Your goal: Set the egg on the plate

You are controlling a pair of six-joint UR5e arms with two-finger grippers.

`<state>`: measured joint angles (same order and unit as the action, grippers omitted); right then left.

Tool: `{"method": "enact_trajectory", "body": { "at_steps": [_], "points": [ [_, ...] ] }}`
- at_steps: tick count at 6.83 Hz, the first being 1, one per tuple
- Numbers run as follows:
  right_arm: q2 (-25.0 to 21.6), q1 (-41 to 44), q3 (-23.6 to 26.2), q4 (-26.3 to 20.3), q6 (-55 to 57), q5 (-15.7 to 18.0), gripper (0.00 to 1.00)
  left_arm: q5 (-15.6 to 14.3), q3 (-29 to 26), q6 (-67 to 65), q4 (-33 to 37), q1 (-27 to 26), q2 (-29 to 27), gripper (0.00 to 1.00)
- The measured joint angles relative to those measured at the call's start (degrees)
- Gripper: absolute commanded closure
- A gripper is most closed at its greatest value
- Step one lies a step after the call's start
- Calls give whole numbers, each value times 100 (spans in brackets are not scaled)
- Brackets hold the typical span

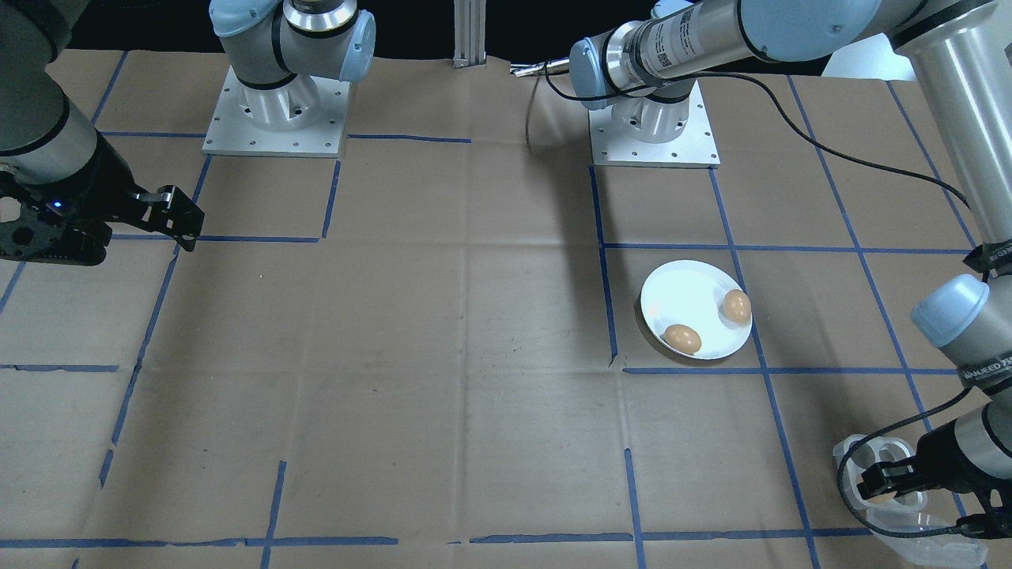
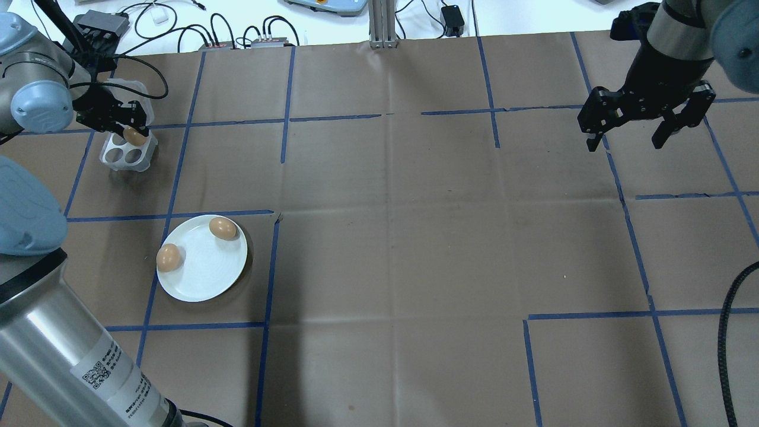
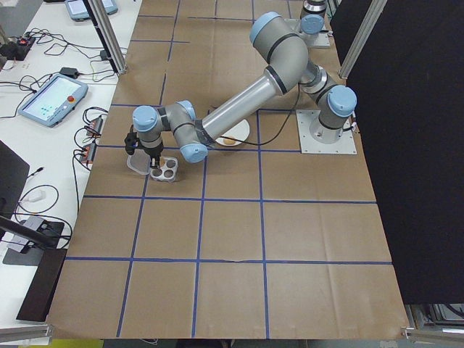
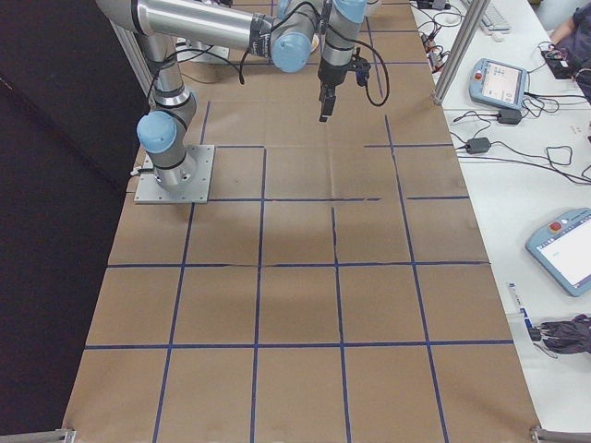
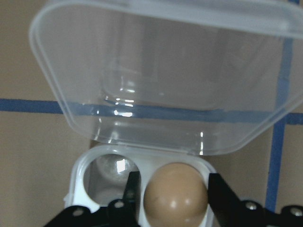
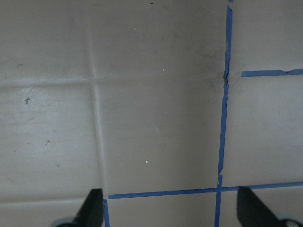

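Note:
A brown egg sits in the far right cell of the small white egg tray at the table's far left. My left gripper is down over that cell, its two black fingers pressed against the egg's sides, shut on it. The round white plate lies nearer to me on the left and holds two brown eggs. My right gripper hangs open and empty above the paper at the far right.
The tray's clear lid lies folded open behind it. Brown paper with blue tape lines covers the table. Cables and boxes sit past the far edge. Both arm bases stand on the robot's side.

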<state>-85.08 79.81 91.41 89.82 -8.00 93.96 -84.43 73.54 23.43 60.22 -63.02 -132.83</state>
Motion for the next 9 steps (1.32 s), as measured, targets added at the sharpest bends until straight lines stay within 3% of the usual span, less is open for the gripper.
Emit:
{"method": "enact_trajectory", "body": {
  "at_steps": [1, 4, 6, 8, 9],
  "points": [
    [0, 0, 0, 0, 0, 0, 0, -9, 1, 14, 8, 0, 14, 99],
    [0, 0, 0, 0, 0, 0, 0, -6, 4, 45, 282, -49, 286, 100],
    [0, 0, 0, 0, 0, 0, 0, 4, 178, -40, 878, -144, 767, 100],
    [0, 0, 0, 0, 0, 0, 0, 2, 919, -573, 1347, -416, 1535, 99],
    [0, 0, 0, 0, 0, 0, 0, 11, 1555, -864, 1413, -518, 1982, 99]
  ]
}}
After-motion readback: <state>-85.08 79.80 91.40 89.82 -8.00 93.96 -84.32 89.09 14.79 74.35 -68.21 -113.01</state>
